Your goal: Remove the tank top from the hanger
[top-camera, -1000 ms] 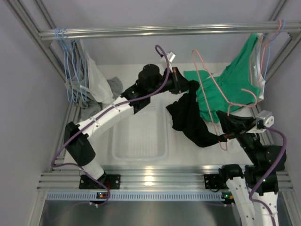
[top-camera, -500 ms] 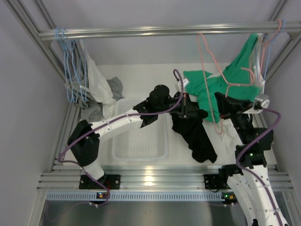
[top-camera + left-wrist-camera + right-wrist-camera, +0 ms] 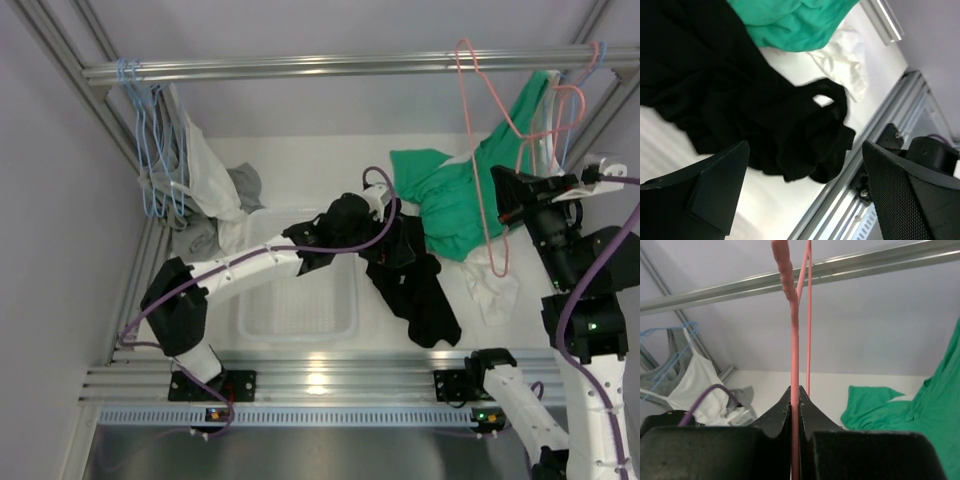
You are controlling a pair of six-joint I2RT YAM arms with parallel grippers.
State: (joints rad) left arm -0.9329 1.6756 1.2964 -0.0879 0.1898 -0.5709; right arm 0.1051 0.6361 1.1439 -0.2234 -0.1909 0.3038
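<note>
far left: thin blue wire hangers draped in grey and white cloth, then a clear ribbed plastic tray. centre: left gripper spread wide, holding nothing, over the crumpled soft black tank top, off its hanger, heaped on the white table beside green cloth. right: right gripper pinched shut on a bare pink wire hanger, top cut off at the wrist.

One black tank top, one clear tray, two robot arms
</note>
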